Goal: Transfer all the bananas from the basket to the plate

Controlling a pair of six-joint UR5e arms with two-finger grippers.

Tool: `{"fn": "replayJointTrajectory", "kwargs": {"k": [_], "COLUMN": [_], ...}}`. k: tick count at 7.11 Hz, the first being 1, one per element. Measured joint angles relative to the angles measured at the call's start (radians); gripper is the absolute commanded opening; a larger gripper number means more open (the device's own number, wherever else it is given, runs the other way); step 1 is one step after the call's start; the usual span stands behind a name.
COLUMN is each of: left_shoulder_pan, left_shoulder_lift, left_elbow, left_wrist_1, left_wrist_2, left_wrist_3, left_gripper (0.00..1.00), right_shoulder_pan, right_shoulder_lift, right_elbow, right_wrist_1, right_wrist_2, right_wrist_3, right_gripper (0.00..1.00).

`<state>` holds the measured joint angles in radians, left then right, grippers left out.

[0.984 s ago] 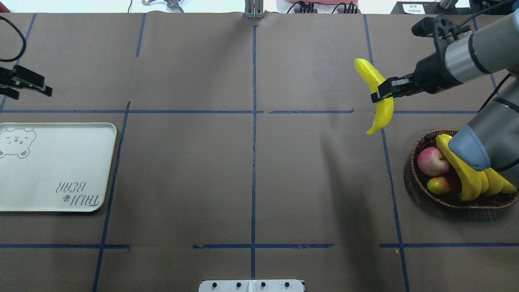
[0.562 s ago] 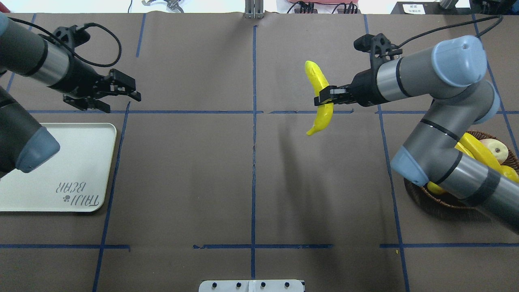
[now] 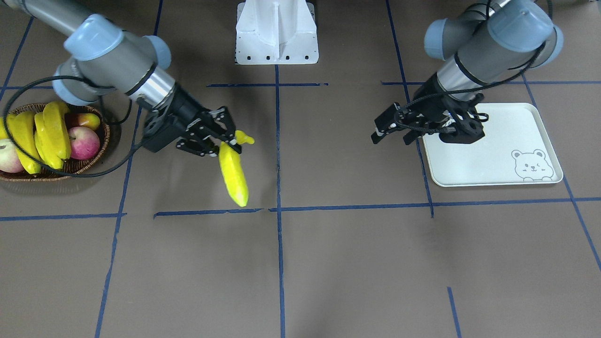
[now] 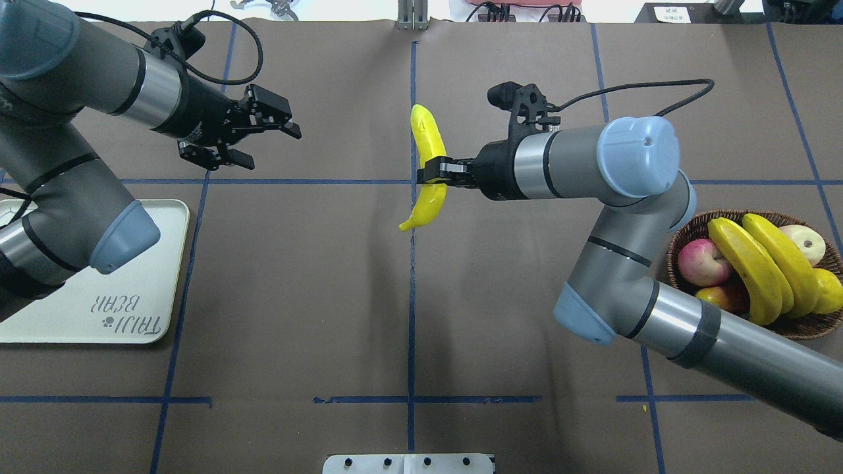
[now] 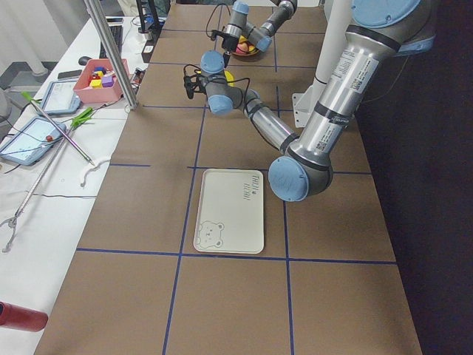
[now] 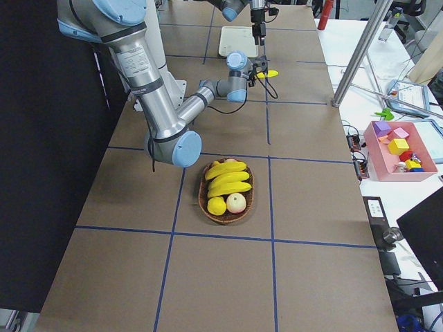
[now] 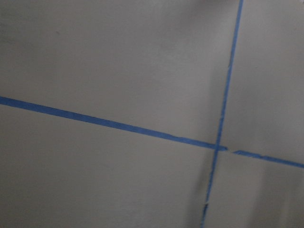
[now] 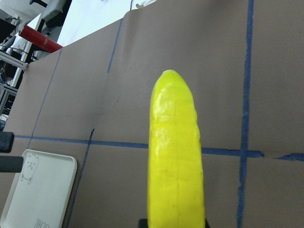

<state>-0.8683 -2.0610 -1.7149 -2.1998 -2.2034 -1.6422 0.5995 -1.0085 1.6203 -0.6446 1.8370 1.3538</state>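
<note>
Both arms have swung inward. Clamped across the middle of one banana, the right fingers have carried it away from the basket at the right edge to above the bench's centre line, nearer the far edge. Spread wide and empty, the left fingers have come out past the plate at the left edge. A hand-over looks likely. Three bananas remain in the basket.

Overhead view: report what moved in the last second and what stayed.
The right gripper carried the held banana leftward from near the basket to the central tape line. The left gripper, open, swung in from the view's left edge toward the centre. Unchanged: the grip on the banana, the plate, the basket.
</note>
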Motion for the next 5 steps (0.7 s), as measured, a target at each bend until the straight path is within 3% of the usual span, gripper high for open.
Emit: {"fn": "replayJointTrajectory", "kwargs": {"k": [5], "left_shoulder_pan": [0.102], "left_shoulder_lift": [-0.109], "left_elbow": [0.050], "left_wrist_1": [-0.073], "left_wrist_2": [0.121], "left_wrist_3": [-0.209], "left_gripper": [1.00], "right_shoulder_pan": [-0.084], "right_shoulder_lift": [0.053], "right_elbow": [-0.010], "right_wrist_1": [0.005], "right_wrist_2": [-0.099], "right_wrist_3": [0.021], "right_gripper": [0.02]}}
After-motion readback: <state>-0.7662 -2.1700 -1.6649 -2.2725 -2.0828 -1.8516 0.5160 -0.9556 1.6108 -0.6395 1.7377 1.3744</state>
